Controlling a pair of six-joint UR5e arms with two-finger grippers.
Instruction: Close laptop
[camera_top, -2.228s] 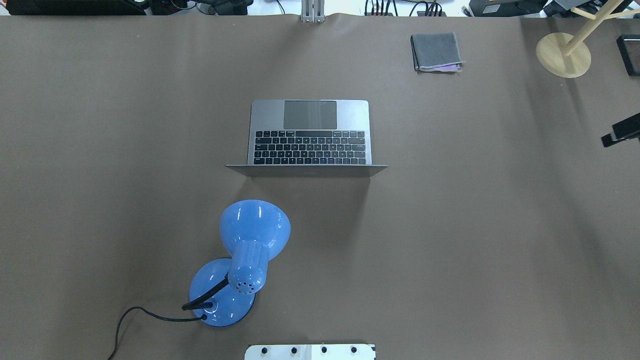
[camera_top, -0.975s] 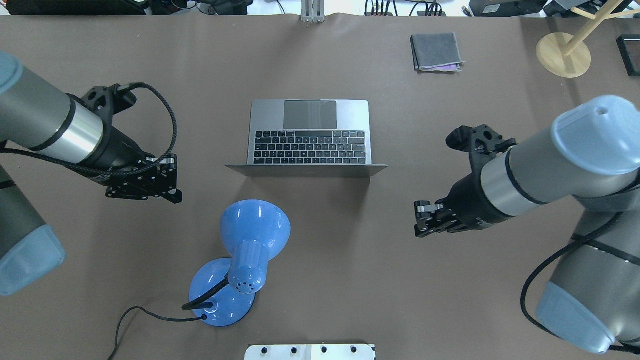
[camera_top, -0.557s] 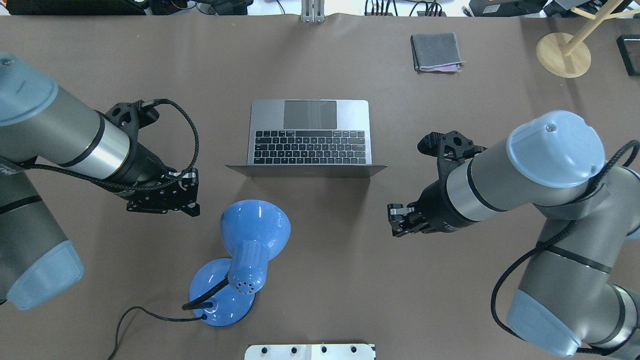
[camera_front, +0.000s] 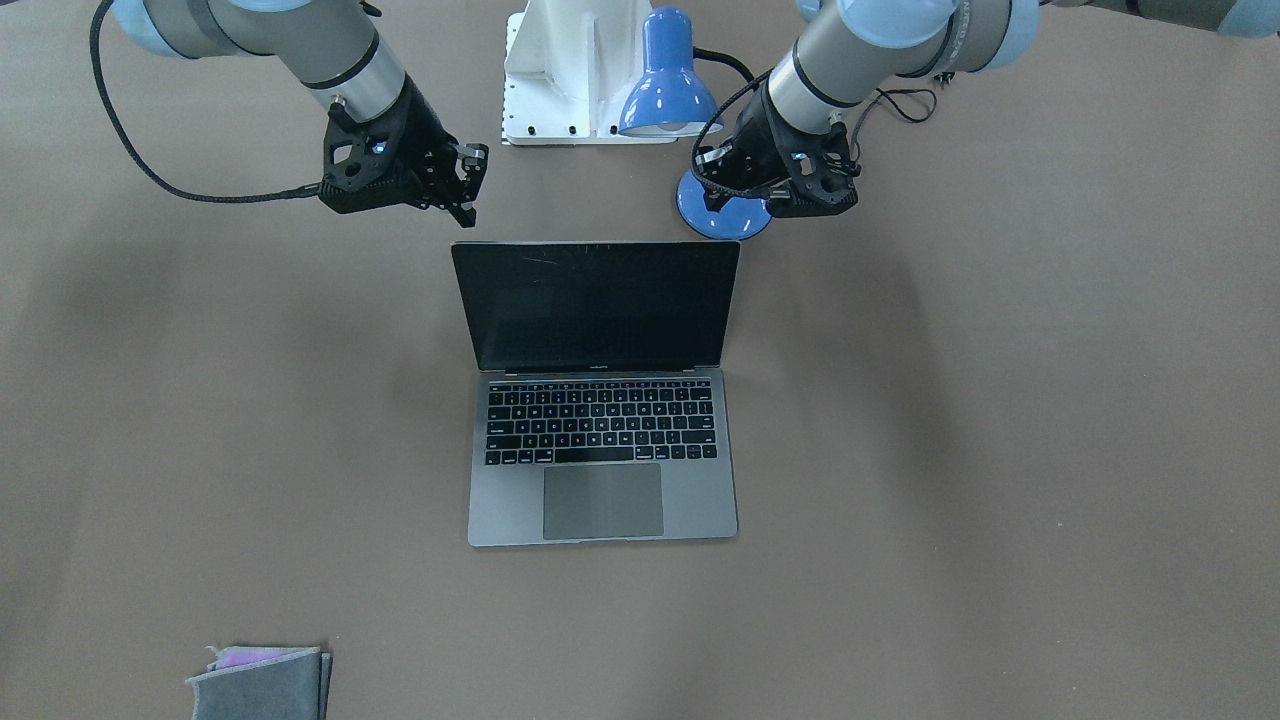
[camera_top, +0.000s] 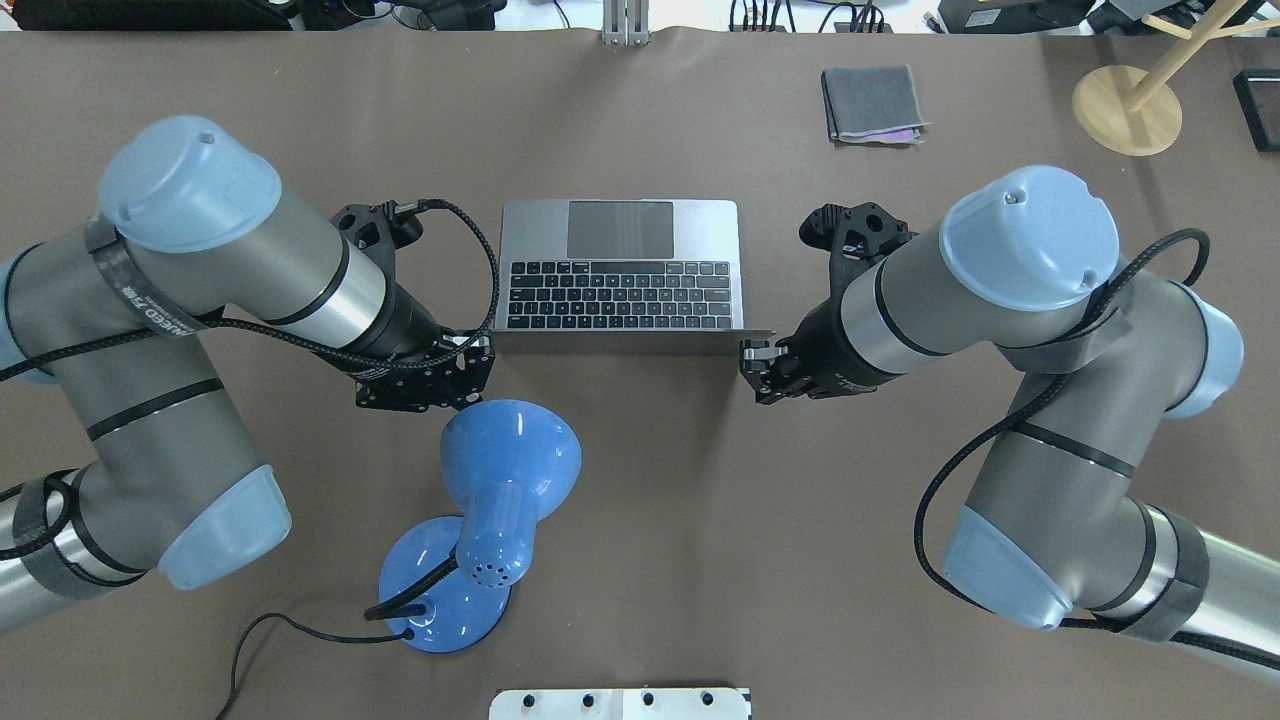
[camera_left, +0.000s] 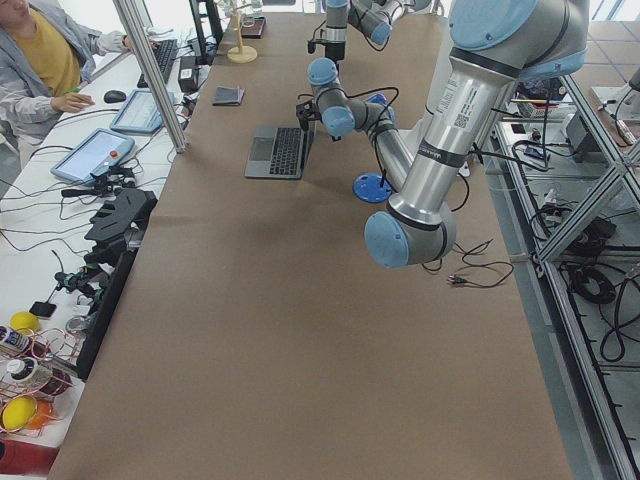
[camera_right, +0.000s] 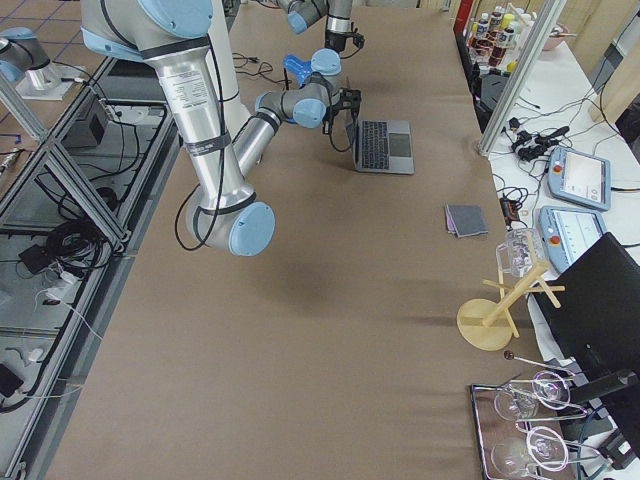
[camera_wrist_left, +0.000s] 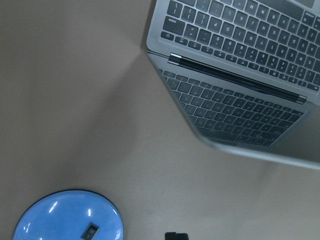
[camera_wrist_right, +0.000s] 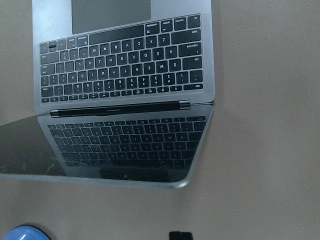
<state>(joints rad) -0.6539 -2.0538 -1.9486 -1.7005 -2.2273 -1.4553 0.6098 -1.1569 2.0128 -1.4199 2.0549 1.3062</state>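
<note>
The left fingers (camera_top: 480, 366) look pressed together with nothing between them. I say this with some doubt, because the left wrist camera shows only one small black tip at its bottom edge. The right fingers (camera_top: 762, 375) give the same picture: a single dark tip low in the right wrist view, closed on nothing.

Both pairs point down at the tabletop (camera_top: 700, 560), just behind the raised lid of the laptop (camera_front: 600, 420), one pair beside each top corner of the lid. In both wrist views a strip of bare brown surface lies between the tip and the lid edge, so neither pair touches it.

The laptop is open in the middle of the overhead frame. In the front-facing view its black screen stands up and faces the camera. The black keys and the grey trackpad lie flat below the screen in that frame.

A blue desk lamp (camera_top: 508, 462) stands in the lower left part of the overhead frame, just below the left fingers there. Its round base (camera_wrist_left: 70, 220) fills the lower left corner of the left wrist view.

A folded grey cloth (camera_top: 872, 103) lies in the upper right of the overhead frame, well apart from the laptop. A wooden stand (camera_top: 1127, 108) is in the far upper right corner.
</note>
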